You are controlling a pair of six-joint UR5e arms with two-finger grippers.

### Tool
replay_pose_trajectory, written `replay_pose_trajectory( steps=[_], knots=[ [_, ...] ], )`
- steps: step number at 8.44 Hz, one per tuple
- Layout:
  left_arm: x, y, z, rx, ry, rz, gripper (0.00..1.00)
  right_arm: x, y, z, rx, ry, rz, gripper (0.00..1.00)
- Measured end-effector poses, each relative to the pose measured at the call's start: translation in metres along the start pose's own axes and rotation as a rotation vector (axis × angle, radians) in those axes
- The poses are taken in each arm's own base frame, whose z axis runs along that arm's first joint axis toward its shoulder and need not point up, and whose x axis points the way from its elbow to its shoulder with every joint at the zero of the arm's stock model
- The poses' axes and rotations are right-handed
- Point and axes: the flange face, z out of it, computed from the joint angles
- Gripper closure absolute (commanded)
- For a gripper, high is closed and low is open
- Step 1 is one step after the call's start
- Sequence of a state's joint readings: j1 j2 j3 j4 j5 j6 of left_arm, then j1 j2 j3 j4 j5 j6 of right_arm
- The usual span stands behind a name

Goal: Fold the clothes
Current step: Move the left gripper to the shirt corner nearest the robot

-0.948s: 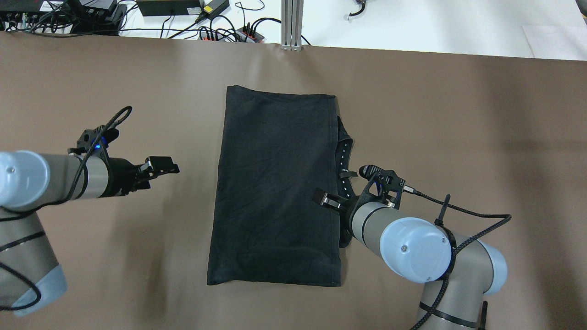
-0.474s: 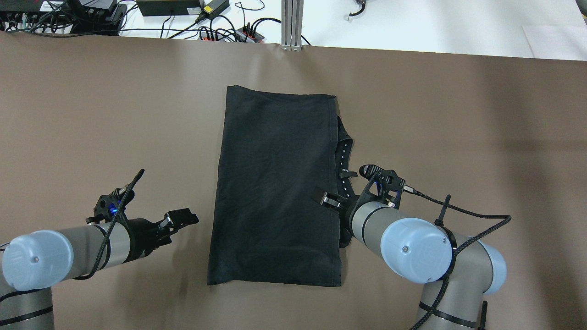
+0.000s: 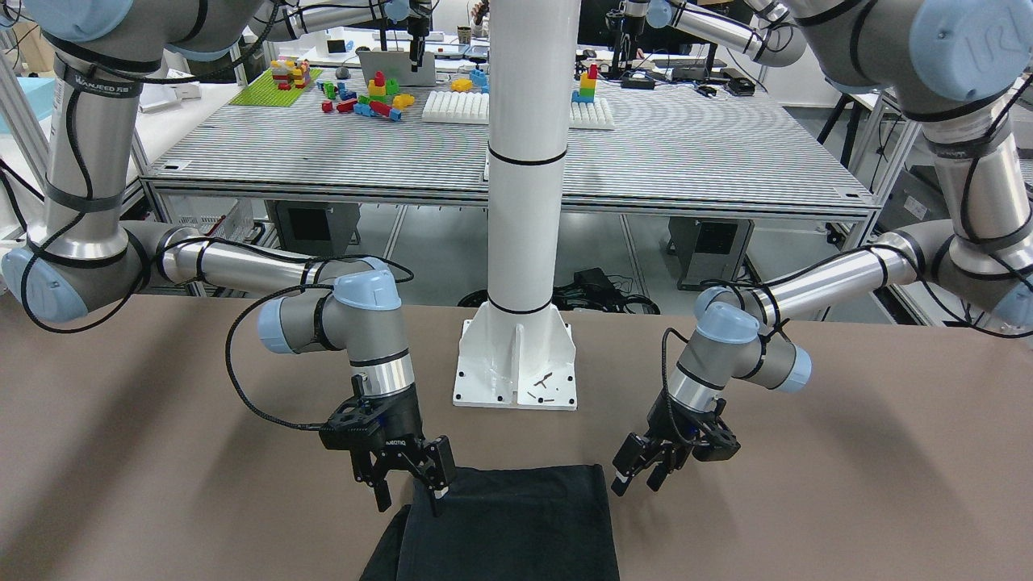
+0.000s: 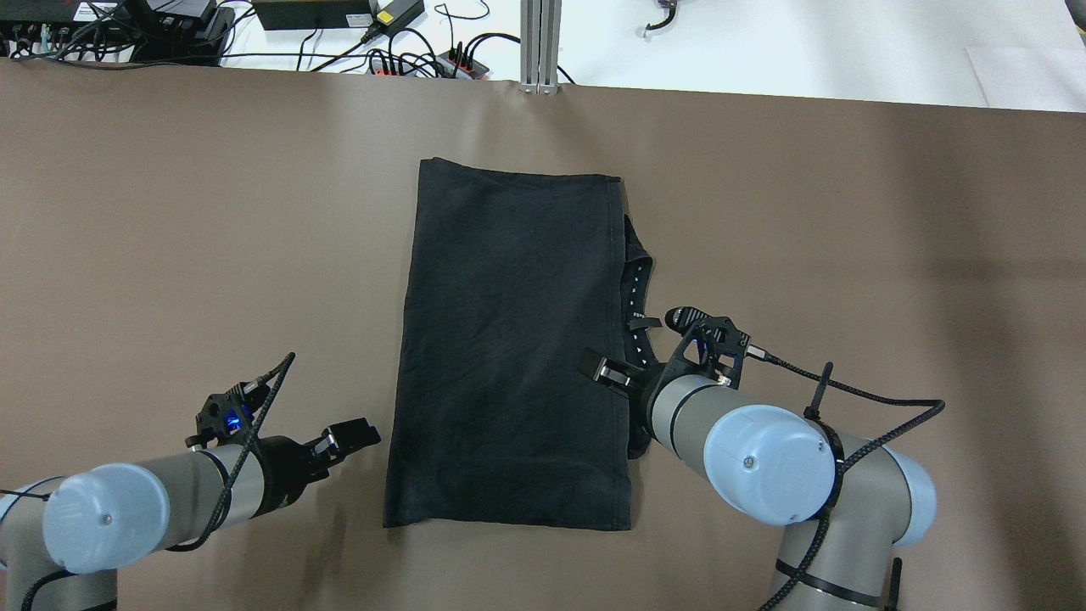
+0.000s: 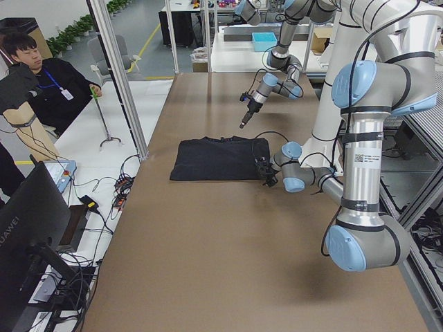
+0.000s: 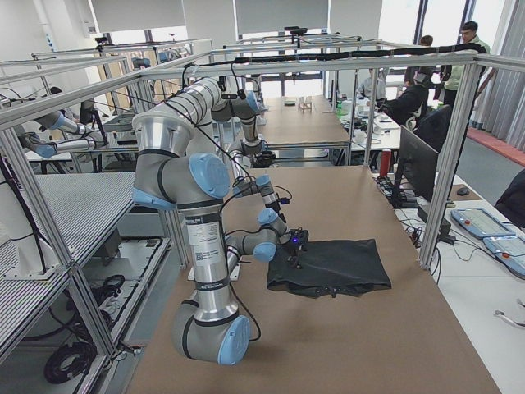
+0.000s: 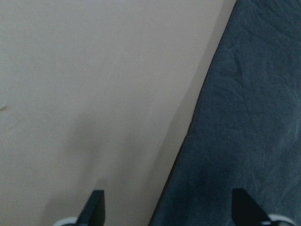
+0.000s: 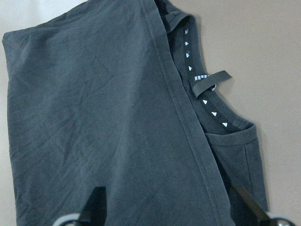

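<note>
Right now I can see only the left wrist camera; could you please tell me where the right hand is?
Observer: The right hand is open over the shirt's opposite long edge.
Operator: Thank you. Is the shirt folded yet?
Observer: Partly. A hemmed flap covers it, and the collar with white triangles peeks out on that side.
Operator: Where along the edge is my left hand?
Observer: The left hand is beside the corner nearest the robot.
</note>
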State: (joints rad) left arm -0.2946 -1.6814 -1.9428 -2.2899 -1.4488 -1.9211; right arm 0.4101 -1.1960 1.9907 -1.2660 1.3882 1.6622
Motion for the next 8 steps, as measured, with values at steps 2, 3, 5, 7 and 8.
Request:
replay_pose_trajectory(
  steps=[2, 3, 5, 7, 8],
  knots=[
    [-0.003, 0.034, 0.004, 0.002, 0.014, -0.001, 0.05, 0.001, 0.001, 0.001, -0.002, 0.002, 0.000, 0.07],
    [-0.003, 0.045, 0.006, 0.004, 0.021, -0.010, 0.06, 0.001, 0.002, 0.001, -0.003, 0.003, 0.000, 0.07],
    [-0.003, 0.054, 0.012, 0.011, 0.022, -0.038, 0.06, 0.001, 0.004, 0.001, -0.006, 0.003, 0.001, 0.07],
    [0.000, 0.063, 0.020, 0.014, 0.027, -0.066, 0.06, 0.001, 0.005, 0.002, -0.007, 0.003, 0.001, 0.07],
    [0.005, 0.068, 0.023, 0.013, 0.034, -0.075, 0.06, 0.001, 0.005, 0.001, -0.007, 0.003, 0.000, 0.07]
  ],
)
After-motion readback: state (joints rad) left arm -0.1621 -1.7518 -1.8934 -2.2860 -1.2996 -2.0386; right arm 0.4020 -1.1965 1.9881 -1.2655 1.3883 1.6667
